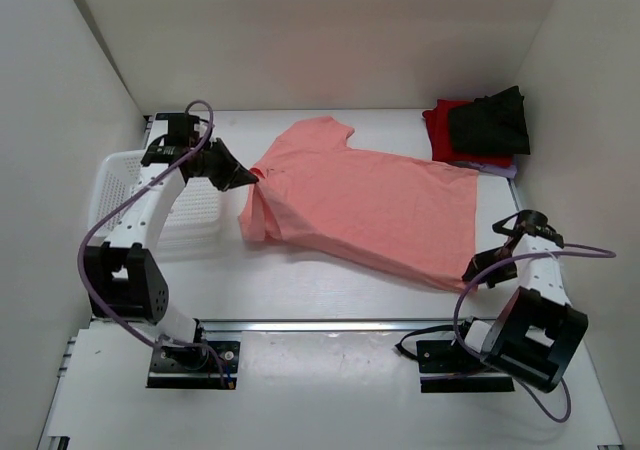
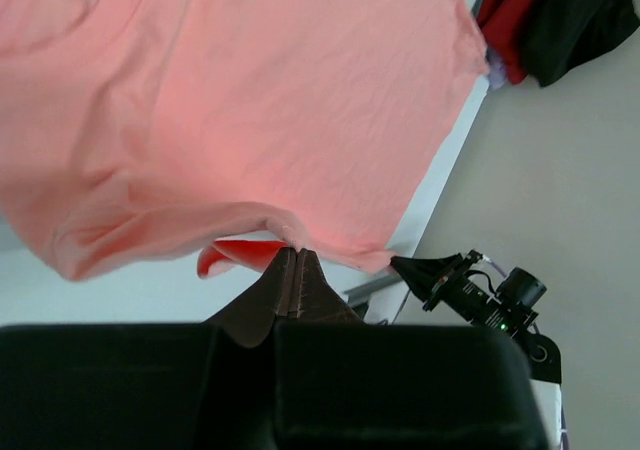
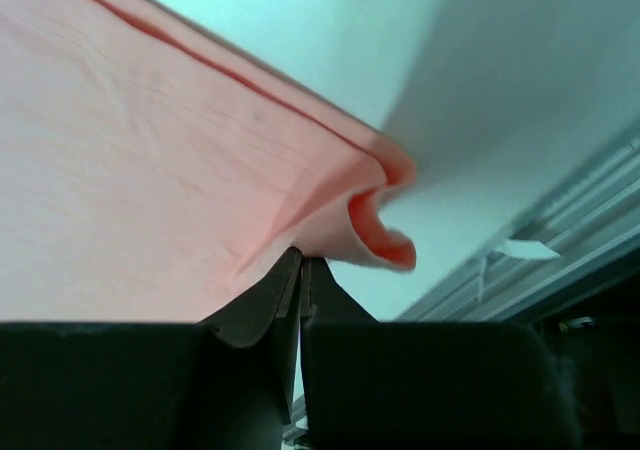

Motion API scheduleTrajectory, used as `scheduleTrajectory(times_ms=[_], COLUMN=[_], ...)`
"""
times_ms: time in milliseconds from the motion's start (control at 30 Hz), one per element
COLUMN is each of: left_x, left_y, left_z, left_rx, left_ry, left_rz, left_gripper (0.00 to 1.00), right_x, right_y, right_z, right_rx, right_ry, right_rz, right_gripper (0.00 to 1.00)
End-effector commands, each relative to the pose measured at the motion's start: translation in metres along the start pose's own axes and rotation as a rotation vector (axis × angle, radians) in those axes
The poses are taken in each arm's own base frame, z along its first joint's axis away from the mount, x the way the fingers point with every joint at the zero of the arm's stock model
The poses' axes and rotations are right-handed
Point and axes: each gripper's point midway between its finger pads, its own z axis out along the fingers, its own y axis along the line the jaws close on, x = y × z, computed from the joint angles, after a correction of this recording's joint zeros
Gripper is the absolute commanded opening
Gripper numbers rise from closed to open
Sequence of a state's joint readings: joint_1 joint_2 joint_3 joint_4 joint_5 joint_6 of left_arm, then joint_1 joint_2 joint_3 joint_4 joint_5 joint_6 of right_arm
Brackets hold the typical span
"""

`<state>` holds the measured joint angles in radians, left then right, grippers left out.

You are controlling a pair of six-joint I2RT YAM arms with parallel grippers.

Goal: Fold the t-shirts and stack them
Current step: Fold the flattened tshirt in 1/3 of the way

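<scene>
The salmon-pink t-shirt [image 1: 365, 202] lies spread across the middle of the table, its left sleeve bunched. My left gripper [image 1: 252, 176] is shut on the shirt's left shoulder edge; the left wrist view shows the shirt [image 2: 250, 100] pinched at the gripper [image 2: 292, 252]. My right gripper [image 1: 470, 273] is shut on the shirt's near right hem corner; the right wrist view shows the curled hem [image 3: 370, 215] at the gripper [image 3: 302, 260]. Folded red [image 1: 440, 128], black [image 1: 490, 122] and pale lavender [image 1: 500, 170] shirts are stacked at the back right.
A white lattice basket [image 1: 115, 180] stands at the left under my left arm. White walls enclose the table on three sides. A metal rail [image 1: 330, 323] runs along the near edge in front of the arm bases.
</scene>
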<state>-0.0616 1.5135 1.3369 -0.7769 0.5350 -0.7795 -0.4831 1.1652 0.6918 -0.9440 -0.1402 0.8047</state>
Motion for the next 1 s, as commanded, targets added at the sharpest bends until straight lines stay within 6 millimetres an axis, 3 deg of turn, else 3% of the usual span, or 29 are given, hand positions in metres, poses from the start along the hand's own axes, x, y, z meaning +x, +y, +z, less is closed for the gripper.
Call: scheduleTrajectory(times_ms=[0, 267, 600, 667, 700, 767, 867, 967], left_x=[-0.034, -0.066, -0.093, -0.098, -0.102, -0.107, -0.12, -0.121], left_y=[-0.026, -0.027, -0.017, -0.011, -0.013, -0.013, -0.021, -0.04], left_z=[0.001, 0.034, 0.059, 0.061, 0.06, 0.067, 0.074, 0.076], left_rx=[0.043, 0.011, -0.045, -0.064, -0.049, -0.042, -0.002, 0.044], left_ry=[-0.076, -0.071, -0.075, -0.09, -0.098, -0.11, -0.129, -0.13], left_rz=[0.043, 0.018, 0.01, -0.005, -0.01, -0.012, -0.024, -0.007], left_gripper=[0.0, 0.0, 0.0, 0.0, 0.03, 0.22, 0.28, 0.26], right_x=[-0.025, -0.057, -0.066, -0.072, -0.076, -0.087, -0.101, -0.099], right_y=[0.036, 0.068, 0.112, 0.125, 0.132, 0.152, 0.168, 0.169], right_z=[-0.004, 0.003, 0.016, 0.017, 0.013, 0.004, -0.014, -0.021], right_rx=[-0.08, -0.062, -0.115, -0.154, -0.169, -0.23, -0.285, -0.302], right_ry=[-0.053, -0.08, -0.066, -0.087, -0.106, -0.172, -0.273, -0.291], right_rz=[-0.03, -0.096, -0.181, -0.192, -0.199, -0.213, -0.216, -0.229], right_gripper=[0.0, 0.0, 0.0, 0.1, 0.11, 0.2, 0.24, 0.24])
